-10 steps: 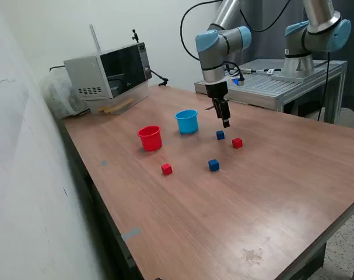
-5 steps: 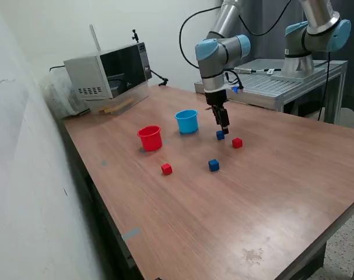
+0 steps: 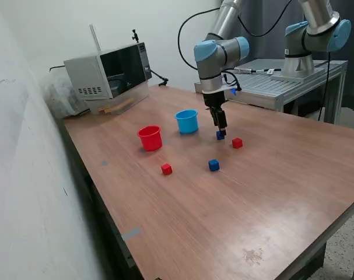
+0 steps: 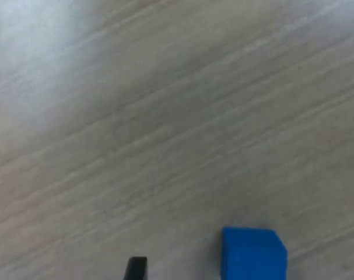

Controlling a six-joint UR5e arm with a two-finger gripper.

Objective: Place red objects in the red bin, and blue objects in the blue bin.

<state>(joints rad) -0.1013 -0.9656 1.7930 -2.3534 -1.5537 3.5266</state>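
My gripper point(image 3: 221, 132) hangs low over a dark blue cube point(image 3: 220, 136), just to the exterior view's right of the light blue cup, the blue bin point(image 3: 187, 121). In the wrist view that blue cube point(image 4: 253, 254) rests on the wood between my two dark fingertips point(image 4: 136, 267), with a gap on each side, so the gripper is open and touches nothing. A red cube point(image 3: 237, 143) lies close by. A second blue cube point(image 3: 214, 165) and a second red cube point(image 3: 166, 169) lie nearer the front. The red cup, the red bin point(image 3: 150, 138), stands beside the blue cup.
A microwave point(image 3: 109, 73) stands at the table's back corner on the exterior view's left. A second robot arm point(image 3: 308, 38) is mounted on a metal stand point(image 3: 270, 84) behind the table. A white wall runs along the exterior view's left.
My gripper has come down, ending just above the blue cube. The cubes and both cups have not moved.
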